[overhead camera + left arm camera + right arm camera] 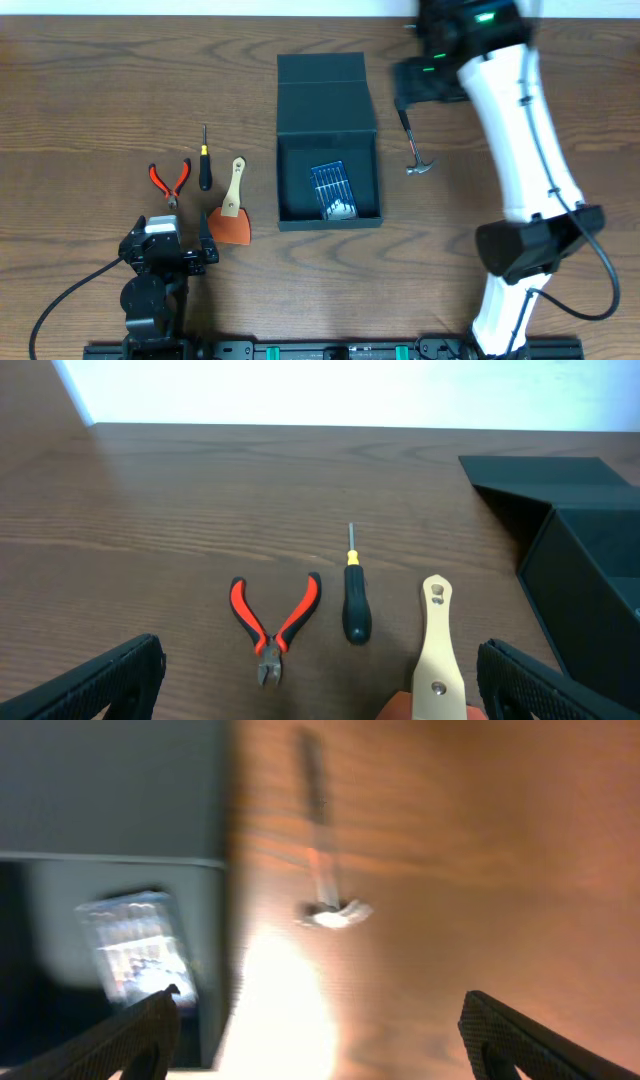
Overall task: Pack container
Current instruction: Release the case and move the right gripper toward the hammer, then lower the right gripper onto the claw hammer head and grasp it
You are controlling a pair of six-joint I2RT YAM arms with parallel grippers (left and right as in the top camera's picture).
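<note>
left gripper point(320, 685) wide | right gripper point(320, 1030) wide | container point(326, 100) open, packet point(333, 188) inside | hammer point(415, 150) right | pliers point(170, 182), screwdriver point(205, 166), scraper point(232, 212) left

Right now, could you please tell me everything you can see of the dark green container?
The container is a dark teal-green rectangular box, matte and rigid-looking. It stands open on the wooden table, its hinged flap lid folded back toward the far edge. Inside, near the front wall, lies a clear packet of slim bluish pieces. Only table and packet touch it; the hammer lies apart on one side, the scraper on the other.
</note>
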